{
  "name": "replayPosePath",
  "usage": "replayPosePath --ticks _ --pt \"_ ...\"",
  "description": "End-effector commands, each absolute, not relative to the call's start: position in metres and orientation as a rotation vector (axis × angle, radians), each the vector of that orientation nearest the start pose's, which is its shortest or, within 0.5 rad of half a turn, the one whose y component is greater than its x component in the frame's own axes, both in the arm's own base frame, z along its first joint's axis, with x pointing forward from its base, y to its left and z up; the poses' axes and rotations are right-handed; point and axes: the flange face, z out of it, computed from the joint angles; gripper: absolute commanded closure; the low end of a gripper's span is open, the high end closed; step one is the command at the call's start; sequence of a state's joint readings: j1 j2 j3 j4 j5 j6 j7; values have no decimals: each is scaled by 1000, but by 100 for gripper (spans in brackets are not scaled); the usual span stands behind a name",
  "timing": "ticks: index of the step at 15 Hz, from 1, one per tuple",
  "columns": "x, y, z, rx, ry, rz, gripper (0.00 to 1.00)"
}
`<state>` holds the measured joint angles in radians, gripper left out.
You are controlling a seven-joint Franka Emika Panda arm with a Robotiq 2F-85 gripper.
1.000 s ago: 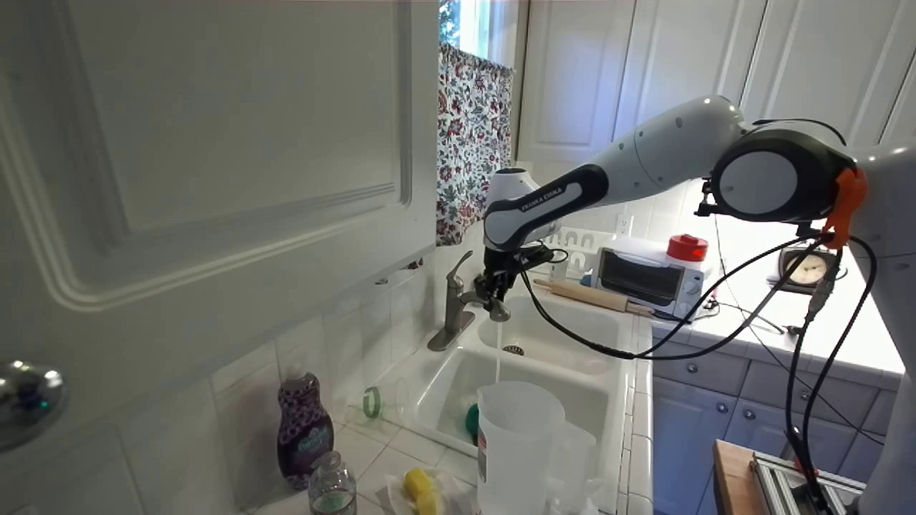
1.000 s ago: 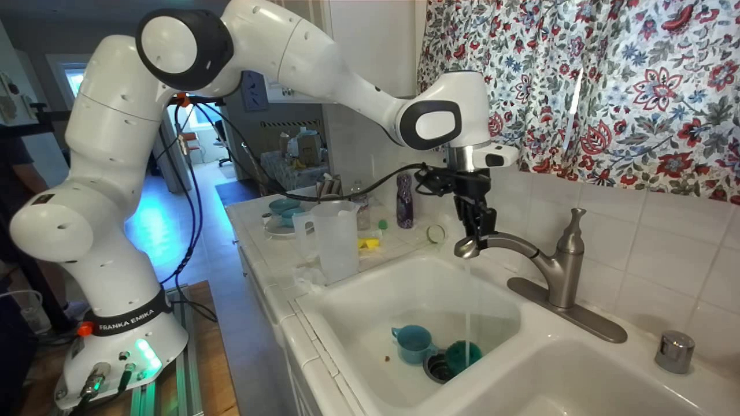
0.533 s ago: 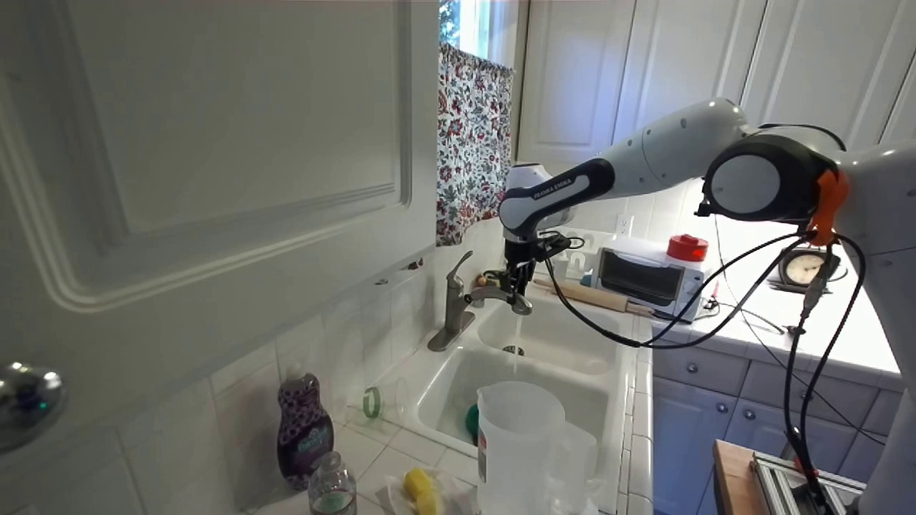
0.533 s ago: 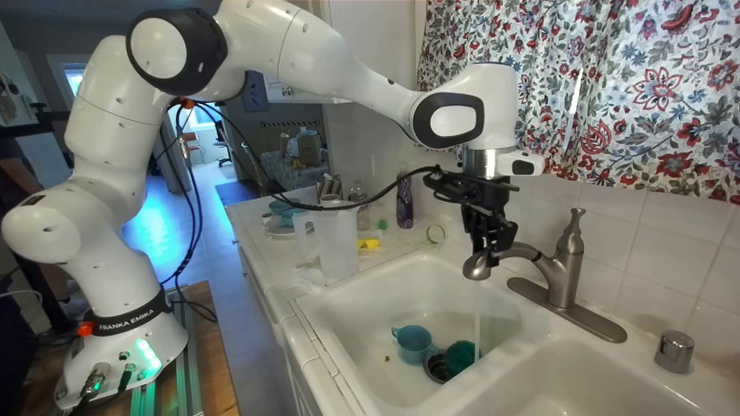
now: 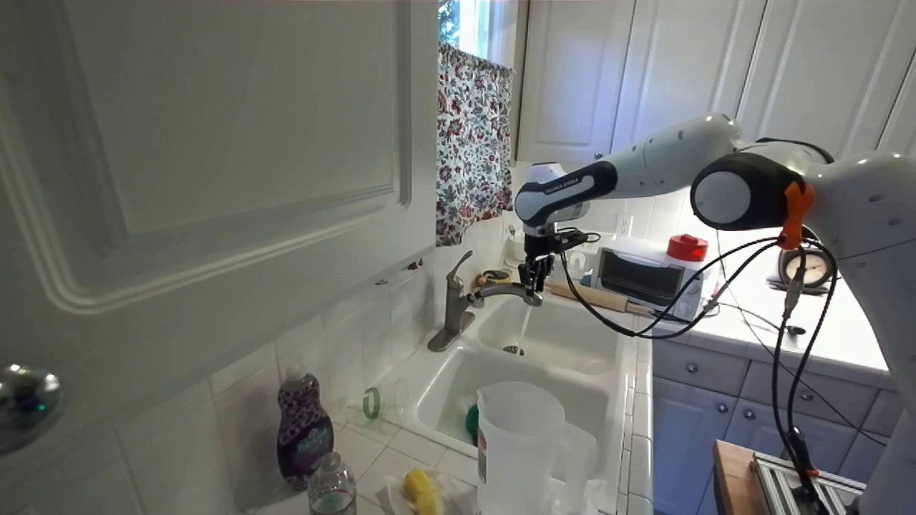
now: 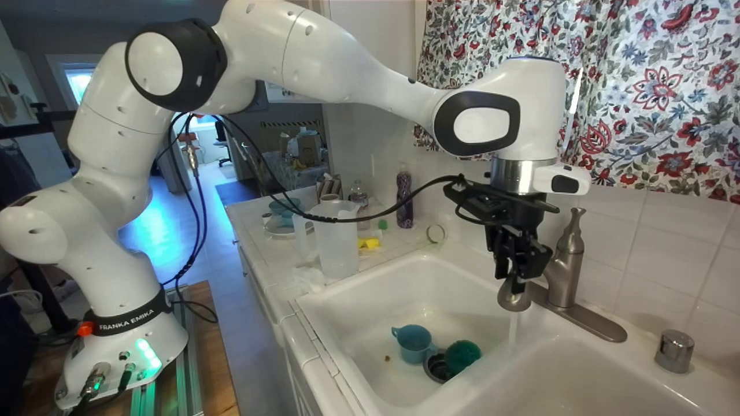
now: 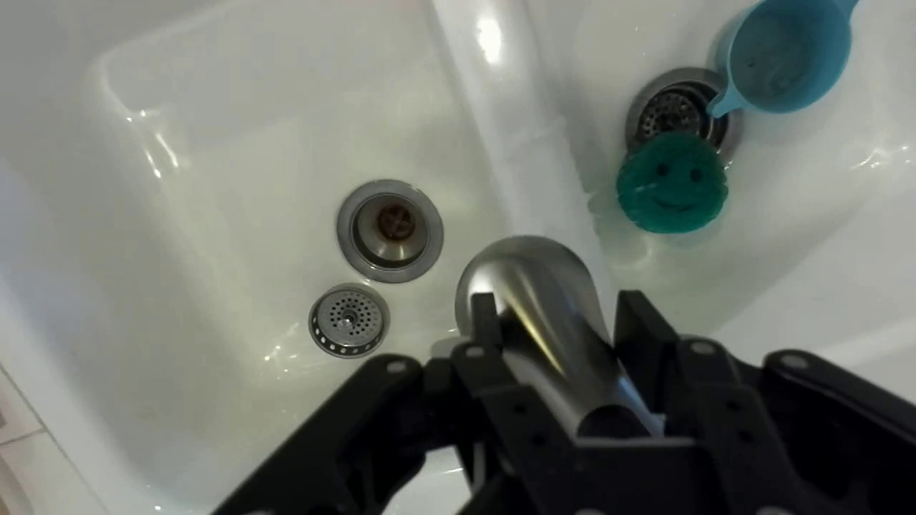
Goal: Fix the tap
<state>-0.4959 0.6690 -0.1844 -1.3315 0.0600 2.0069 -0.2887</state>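
Tap (image 5: 456,306): stands at the back of the sink (image 7: 544,161), water (image 6: 513,328) running.
Gripper (image 7: 559,309): at the tap's spout (image 5: 501,289).
Jaws: one finger (image 7: 644,332) each side; whether clenched, cannot tell.
Basin (image 6: 370,318): blue cup (image 6: 414,342), green sponge (image 6: 463,356).
Counter (image 6: 269,257): jug (image 5: 519,447), upright.

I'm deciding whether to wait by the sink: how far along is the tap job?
Done: the gripper has the spout of the tap between its fingers; whether it's clamped, I can't tell. In hand: the spout has swung from the basin with the green scrubber toward the divider. Probably left: backing the gripper off and, with water running, shutting the lever.
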Motion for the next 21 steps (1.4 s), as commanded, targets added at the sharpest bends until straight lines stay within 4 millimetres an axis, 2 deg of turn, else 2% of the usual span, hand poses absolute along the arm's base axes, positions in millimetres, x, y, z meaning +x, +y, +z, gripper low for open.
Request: replayPosePath --ticks 1,5,8,11,12,13,17,21 --pt "588 -465 360 -3132 634 17 79" --pt "584 -488 377 -3146 707 8 79" --pt "583 -499 376 -3139 739 19 79" --pt "586 -499 373 -3117 767 31 79" --pt "589 -490 375 -3068 818 46 29" --pt "591 -482 377 -3050 824 55 27" --pt "618 -438 391 -3040 776 -21 1" --pt "640 -391 398 -3020 804 -35 0"
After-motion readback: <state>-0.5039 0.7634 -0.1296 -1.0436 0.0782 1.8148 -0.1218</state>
